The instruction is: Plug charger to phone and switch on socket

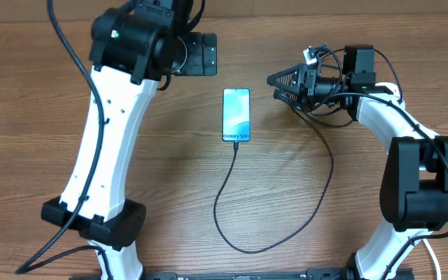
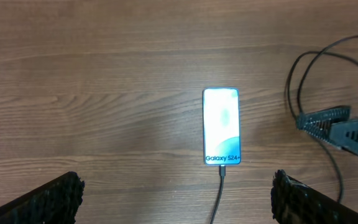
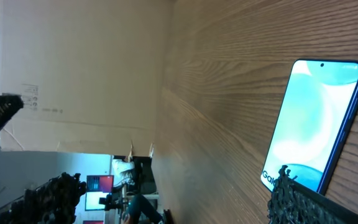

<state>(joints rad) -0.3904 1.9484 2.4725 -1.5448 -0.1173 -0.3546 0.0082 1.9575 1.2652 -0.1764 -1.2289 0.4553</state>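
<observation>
Since the wooden desk (image 1: 169, 179) shows in every view, I start there: it carries little that I can see beyond the phone and a cable. My left arm (image 1: 103, 148) reaches up the left side of the overhead frame and my right arm (image 1: 414, 179) curls in from the right edge.

My left pincer (image 2: 178, 202) hangs above the phone with its fingers spread wide at the two lower corners of the left wrist view, and it grips nothing. My right pincer (image 1: 274, 86) sits right of the frame's centre in the overhead view, pointing left toward the phone. It is also spread apart and empty, near the phone but clear of it.

The phone (image 1: 236, 114) lies flat at the middle of the overhead frame, screen lit blue-teal, with its lettered short end toward the bottom. The charger (image 1: 228, 175) leaves that end, loops toward the bottom of the frame, then climbs right toward my right arm, where I lose it among the arm's own wires. Its plug tip (image 2: 222, 176) meets the phone's lower edge, and I judge it seated.

So the plugging-in looks done. No view shows the socket, so I cannot tell whether its switch is on, and I count that step as left to do.
</observation>
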